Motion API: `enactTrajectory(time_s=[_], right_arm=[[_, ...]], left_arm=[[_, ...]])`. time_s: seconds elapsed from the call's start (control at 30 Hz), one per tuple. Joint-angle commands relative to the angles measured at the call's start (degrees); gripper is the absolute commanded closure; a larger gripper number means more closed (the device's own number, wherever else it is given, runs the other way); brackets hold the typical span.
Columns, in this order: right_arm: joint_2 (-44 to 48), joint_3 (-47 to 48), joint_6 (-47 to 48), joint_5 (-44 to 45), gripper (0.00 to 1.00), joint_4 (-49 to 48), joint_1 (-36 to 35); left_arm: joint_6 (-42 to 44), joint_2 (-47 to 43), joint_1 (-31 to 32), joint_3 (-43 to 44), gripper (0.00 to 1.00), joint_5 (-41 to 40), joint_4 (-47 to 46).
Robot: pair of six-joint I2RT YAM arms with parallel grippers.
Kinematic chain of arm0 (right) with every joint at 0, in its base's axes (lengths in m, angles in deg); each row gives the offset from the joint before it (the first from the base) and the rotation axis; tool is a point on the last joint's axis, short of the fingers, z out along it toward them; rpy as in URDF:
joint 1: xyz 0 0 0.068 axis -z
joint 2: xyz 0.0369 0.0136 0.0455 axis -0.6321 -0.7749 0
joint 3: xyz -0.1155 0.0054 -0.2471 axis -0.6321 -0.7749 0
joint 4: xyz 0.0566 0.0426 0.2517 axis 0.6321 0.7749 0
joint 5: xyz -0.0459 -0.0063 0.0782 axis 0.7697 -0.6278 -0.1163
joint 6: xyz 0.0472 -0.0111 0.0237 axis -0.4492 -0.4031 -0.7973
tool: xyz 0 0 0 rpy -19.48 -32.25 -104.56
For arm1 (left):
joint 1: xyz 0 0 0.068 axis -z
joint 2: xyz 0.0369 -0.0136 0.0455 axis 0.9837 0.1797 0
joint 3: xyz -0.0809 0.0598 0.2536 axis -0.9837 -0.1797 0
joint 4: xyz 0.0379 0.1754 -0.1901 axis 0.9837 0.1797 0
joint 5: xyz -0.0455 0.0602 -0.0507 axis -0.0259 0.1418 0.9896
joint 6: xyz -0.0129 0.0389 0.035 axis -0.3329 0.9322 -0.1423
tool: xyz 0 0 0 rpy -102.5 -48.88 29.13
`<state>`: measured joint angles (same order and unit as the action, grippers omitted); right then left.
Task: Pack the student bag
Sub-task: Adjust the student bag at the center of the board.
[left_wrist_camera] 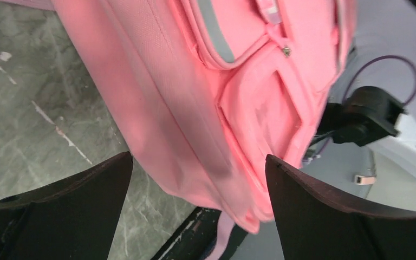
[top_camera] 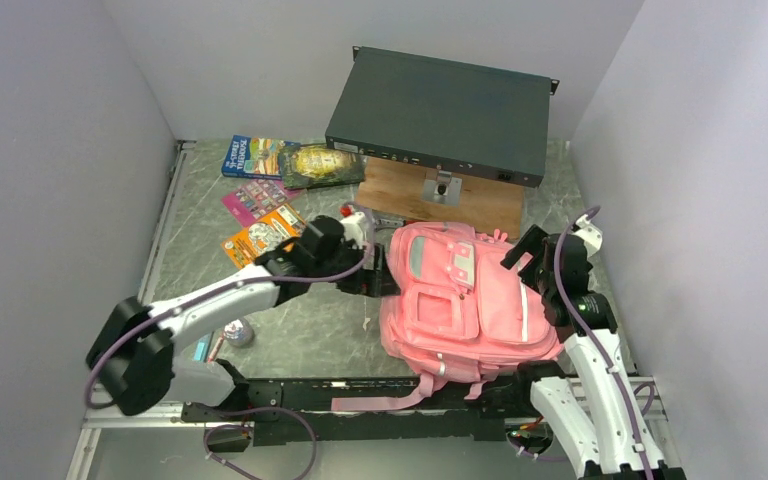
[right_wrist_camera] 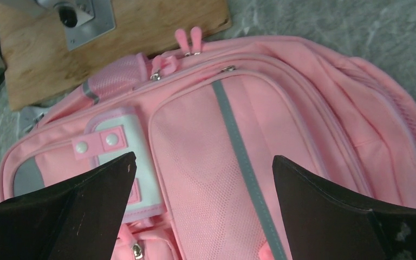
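Student bag lies front-up. Left gripper sits at its left edge, right gripper at its right. Books are further left.

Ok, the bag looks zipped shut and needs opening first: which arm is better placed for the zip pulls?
Probably the right: the right gripper, open, hangs over the student bag with the top zip pulls just ahead; the left gripper, also open, faces the bag's side.
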<state>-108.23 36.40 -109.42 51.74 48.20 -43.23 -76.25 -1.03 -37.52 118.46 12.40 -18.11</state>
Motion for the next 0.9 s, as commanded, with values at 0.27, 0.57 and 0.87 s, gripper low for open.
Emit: enactTrajectory(time_s=[0.27,0.57,0.87], right_arm=[[-4.4,-0.9,3.5,-19.9,0.07,-5.1,0.2],[-8.4,-0.9,8.0,-32.3,0.08,-8.2,-0.2],[-15.3,3.4,9.4,-23.4,0.06,-4.8,-13.7]], left_arm=[[-1.0,15.1,4.8,6.6,0.5,-11.0,-1.9],[3.3,12.1,-3.6,5.6,1.0,-14.5,3.6],[13.9,8.3,-11.4,10.8,1.0,-23.4,14.6]])
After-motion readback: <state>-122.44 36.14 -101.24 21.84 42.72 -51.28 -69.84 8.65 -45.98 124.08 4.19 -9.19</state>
